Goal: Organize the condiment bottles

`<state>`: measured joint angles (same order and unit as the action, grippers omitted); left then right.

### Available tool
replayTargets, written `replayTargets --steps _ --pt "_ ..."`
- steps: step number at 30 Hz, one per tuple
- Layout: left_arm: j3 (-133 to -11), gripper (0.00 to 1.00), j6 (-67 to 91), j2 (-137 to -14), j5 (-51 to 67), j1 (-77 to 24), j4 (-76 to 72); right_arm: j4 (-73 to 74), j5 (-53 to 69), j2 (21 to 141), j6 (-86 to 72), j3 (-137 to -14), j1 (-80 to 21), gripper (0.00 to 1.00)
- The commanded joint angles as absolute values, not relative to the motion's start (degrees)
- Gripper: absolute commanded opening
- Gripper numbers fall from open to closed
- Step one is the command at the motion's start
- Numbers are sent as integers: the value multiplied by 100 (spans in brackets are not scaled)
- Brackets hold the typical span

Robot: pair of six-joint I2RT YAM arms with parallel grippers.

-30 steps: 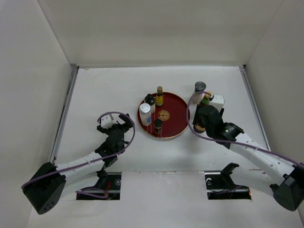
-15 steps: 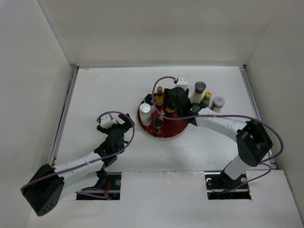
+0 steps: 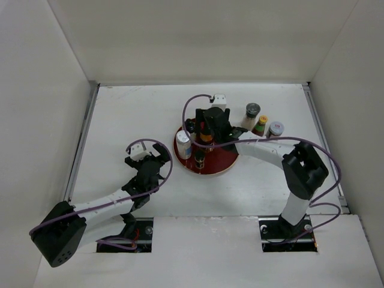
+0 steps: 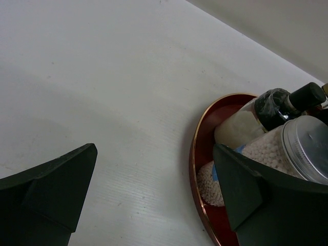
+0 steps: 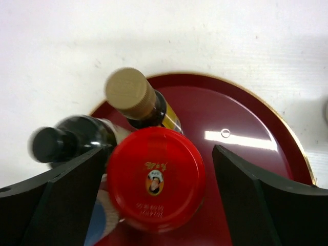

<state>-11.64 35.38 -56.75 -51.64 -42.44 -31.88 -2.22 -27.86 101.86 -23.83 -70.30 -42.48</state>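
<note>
Evidently mid-placement: on the desk (image 3: pixel 120 114), the red tray (image 3: pixel 225 161) holds several condiment bottles (image 3: pixel 183 144), three other bottles (image 3: pixel 260 125) stand just right of it, and the right end effector (image 5: pixel 159 154), jaws apart, straddles a red-capped jar (image 5: pixel 154 187) near the tray's middle, so it should next lift clear; the left end effector (image 4: pixel 154 154) hangs apart, empty.

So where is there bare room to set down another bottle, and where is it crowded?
The right half of the tray, between the red-capped jar and the rim, is bare. Its left side is crowded with bottles, the right gripper over them. The table between the left gripper and the tray is bare too.
</note>
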Motion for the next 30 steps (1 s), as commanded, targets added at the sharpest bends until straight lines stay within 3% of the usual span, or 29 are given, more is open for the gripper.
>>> replayTargets --steps 1,7,13,23,25,30 --pt "-1371 100 3586 -5625 -5186 -4232 -3313 -712 -3015 9354 -2417 -7067 -4311 94" --pt "-1283 100 3630 -5563 -5256 -4126 -3366 -642 -3023 7816 -2417 -6023 -4197 96" --pt "-1309 100 3735 -5625 -5177 -4091 -3375 -221 -3515 6549 -2321 -5169 -3073 97" --pt "-1380 100 3771 -5976 -5080 -4100 -3419 -105 -3217 7136 -1854 -5168 -2123 100" --pt "-1380 100 3779 -5959 -5019 -4100 -3428 -246 -3120 7242 -1863 -5133 -2061 98" --pt "-1336 100 3779 -5968 -4975 -4056 -3498 -360 -3076 7663 -1846 -5212 -1991 78"
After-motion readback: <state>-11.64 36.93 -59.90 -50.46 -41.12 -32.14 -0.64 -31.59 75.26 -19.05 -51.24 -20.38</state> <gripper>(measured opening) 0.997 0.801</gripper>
